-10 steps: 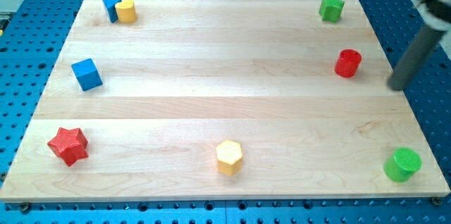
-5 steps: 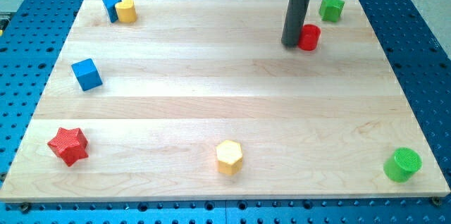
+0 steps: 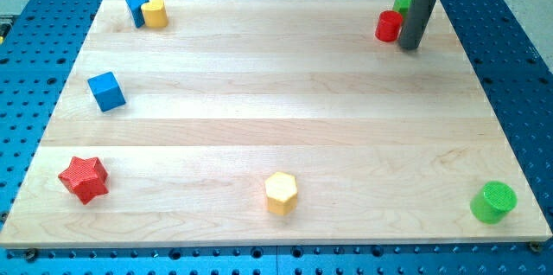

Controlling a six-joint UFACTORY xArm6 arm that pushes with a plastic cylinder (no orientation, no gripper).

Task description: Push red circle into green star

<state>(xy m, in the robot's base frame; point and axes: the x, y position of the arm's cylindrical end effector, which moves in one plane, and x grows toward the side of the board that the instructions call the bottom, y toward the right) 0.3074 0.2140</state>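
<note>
1. The wooden board fills most of the view and lies on a blue perforated table.
2. The dark rod comes down from the view's top right; my tip rests on the board just to the right of the red circle, touching it or nearly so. There is no pincer on this arm, so nothing is clenched or released: the rod only leans against things.
3. The red circle sits near the board's top right corner, right beside the green star, which the rod mostly hides; whether the two touch I cannot tell.
4. A green cylinder stands at the bottom right corner.
5. A red star lies at the bottom left.
6. A yellow hexagon sits at bottom centre.
7. A blue cube is at the left edge.
8. A yellow block touches a smaller blue block at the top left.
</note>
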